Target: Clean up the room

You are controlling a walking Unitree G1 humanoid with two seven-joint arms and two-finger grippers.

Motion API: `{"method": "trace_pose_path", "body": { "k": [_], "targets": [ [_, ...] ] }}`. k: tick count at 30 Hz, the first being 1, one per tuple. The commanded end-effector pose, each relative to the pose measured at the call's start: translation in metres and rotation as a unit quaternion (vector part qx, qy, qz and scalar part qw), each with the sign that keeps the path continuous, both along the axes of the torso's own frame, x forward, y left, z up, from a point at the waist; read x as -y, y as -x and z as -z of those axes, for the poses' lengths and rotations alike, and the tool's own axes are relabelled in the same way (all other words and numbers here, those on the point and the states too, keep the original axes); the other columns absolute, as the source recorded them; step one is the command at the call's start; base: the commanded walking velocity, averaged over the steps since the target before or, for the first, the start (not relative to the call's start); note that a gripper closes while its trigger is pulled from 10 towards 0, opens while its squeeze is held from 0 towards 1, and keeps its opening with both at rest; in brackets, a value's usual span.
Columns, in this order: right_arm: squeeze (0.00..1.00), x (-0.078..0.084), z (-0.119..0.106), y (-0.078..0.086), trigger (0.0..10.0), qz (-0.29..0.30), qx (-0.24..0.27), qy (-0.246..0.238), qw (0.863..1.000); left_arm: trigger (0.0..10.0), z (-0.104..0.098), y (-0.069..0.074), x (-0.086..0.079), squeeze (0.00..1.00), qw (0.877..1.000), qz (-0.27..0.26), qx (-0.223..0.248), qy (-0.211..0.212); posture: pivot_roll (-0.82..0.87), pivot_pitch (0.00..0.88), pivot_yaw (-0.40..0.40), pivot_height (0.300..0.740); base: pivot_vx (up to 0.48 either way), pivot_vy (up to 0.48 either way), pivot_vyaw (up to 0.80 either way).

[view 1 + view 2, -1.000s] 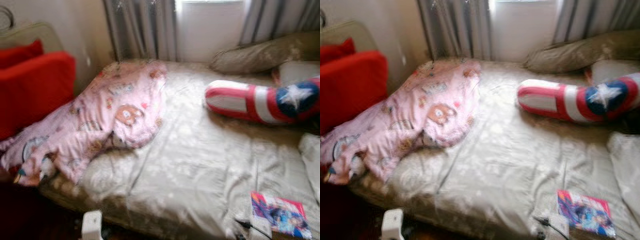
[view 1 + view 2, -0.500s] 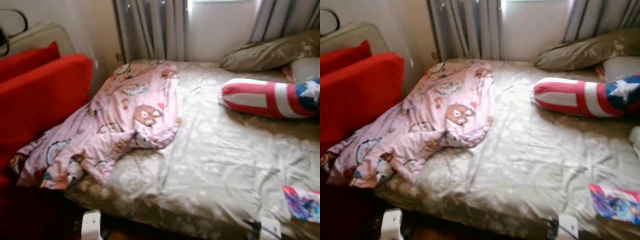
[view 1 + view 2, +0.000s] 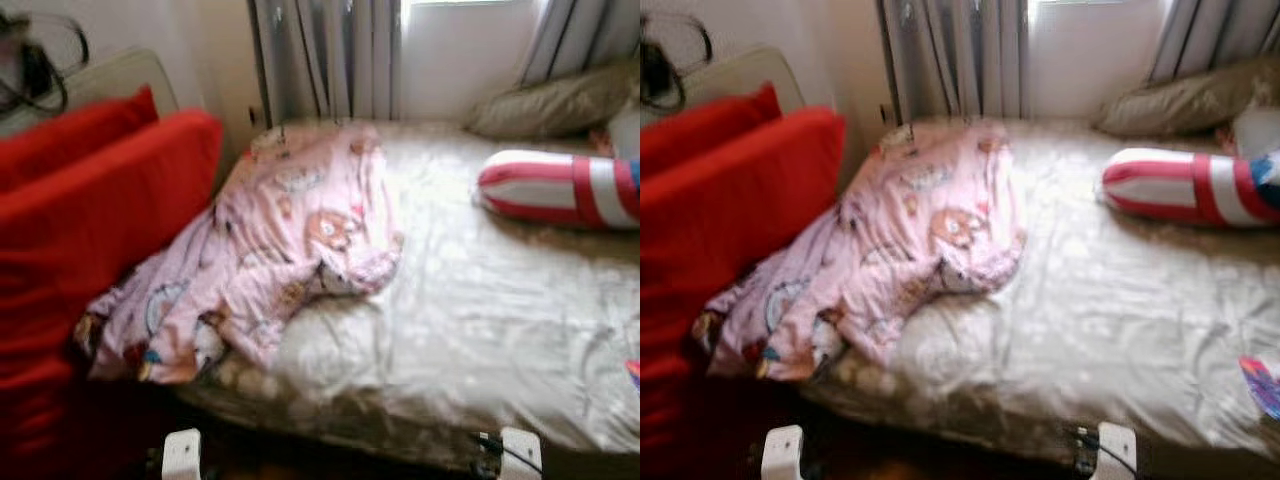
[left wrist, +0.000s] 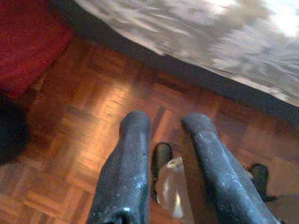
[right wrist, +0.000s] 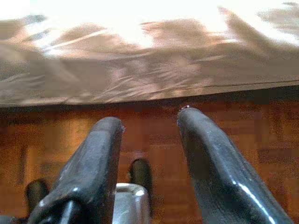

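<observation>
While my left tool [image 4: 163, 135] and right tool [image 5: 149, 128] hang parted and empty over the floor beside the bed [image 3: 480, 300], the pink blanket [image 3: 280, 250] crumpled on the bed's near-left corner looks light and limp, best pinched at a bunched fold.

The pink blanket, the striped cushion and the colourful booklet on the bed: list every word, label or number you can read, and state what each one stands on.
No text can be read.
pink blanket: cartoon animal prints, no legible words.
striped cushion: red and white stripes, no lettering.
colourful booklet: cut off at the picture's edge, too blurred to read.
</observation>
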State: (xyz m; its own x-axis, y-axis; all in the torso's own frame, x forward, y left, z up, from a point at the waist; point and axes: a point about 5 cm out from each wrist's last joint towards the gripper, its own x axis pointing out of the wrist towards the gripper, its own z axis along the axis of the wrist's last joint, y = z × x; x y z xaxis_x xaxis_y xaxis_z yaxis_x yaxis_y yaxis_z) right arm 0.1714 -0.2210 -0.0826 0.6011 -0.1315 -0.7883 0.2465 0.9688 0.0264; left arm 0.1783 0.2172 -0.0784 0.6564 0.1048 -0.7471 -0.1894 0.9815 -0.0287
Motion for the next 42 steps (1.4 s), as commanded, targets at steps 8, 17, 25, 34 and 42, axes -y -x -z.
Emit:
{"method": "trace_pose_path", "body": {
  "k": [8, 17, 25, 34, 42],
  "targets": [
    [0.0, 0.014, 0.002, 0.014, 10.0, 0.0, -0.006, 0.002, 1.0, 10.0, 0.003, 0.007, -0.002, 0.0, 1.0, -0.002, -0.012, -0.008, -0.05, 0.0, 0.047, 0.74, 0.0, 0.147, 0.0],
    [0.0, 0.026, -0.001, 0.015, 10.0, -0.013, 0.0, 0.012, 1.0, 10.0, 0.004, 0.008, -0.001, 0.0, 1.0, -0.004, -0.009, -0.005, -0.05, 0.0, 0.046, 0.74, 0.0, 0.0, 0.35],
    [0.0, 0.023, -0.005, 0.002, 10.0, -0.015, 0.005, 0.01, 1.0, 10.0, 0.004, 0.008, 0.002, 0.0, 1.0, -0.004, -0.009, -0.002, -0.05, 0.0, 0.042, 0.74, 0.0, 0.0, 0.8],
    [0.0, -0.009, -0.001, -0.006, 10.0, -0.03, 0.003, -0.002, 1.0, 10.0, 0.005, 0.006, 0.007, 0.0, 1.0, -0.012, -0.01, 0.002, -0.05, 0.0, 0.039, 0.74, 0.0, 0.0, 0.8],
    [0.0, -0.009, -0.001, -0.005, 10.0, -0.018, 0.008, -0.006, 1.0, 10.0, 0.003, -0.001, 0.015, 0.0, 1.0, -0.005, -0.006, 0.002, -0.06, 0.0, 0.041, 0.74, 0.0, 0.0, 0.27]
  ]
}}
